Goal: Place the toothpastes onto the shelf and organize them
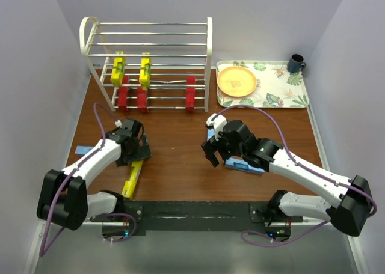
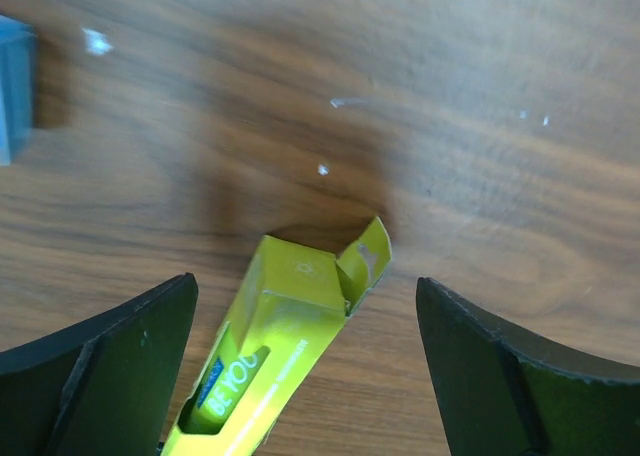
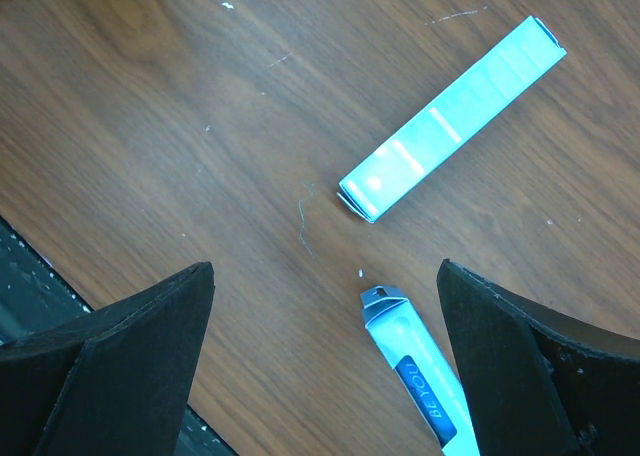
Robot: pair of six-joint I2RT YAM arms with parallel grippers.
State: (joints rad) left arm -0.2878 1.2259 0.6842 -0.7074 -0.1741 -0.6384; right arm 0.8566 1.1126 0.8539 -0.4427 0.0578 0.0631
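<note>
The desk (image 2: 480, 126) bears a yellow carton (image 2: 285, 326) under the left pincer (image 2: 305, 279), a blue carton (image 3: 420, 376) under the right pincer (image 3: 325, 271), and a second blue carton (image 3: 450, 121) beyond.

left pincer (image 2: 305, 301) spread wide, right pincer (image 3: 325, 276) likewise

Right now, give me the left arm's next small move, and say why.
Probably lower the left gripper and close on the yellow toothpaste carton. The jaws stand open, one on each side of the carton's opened flap end, which lies flat on the wooden table, not yet gripped.
</note>
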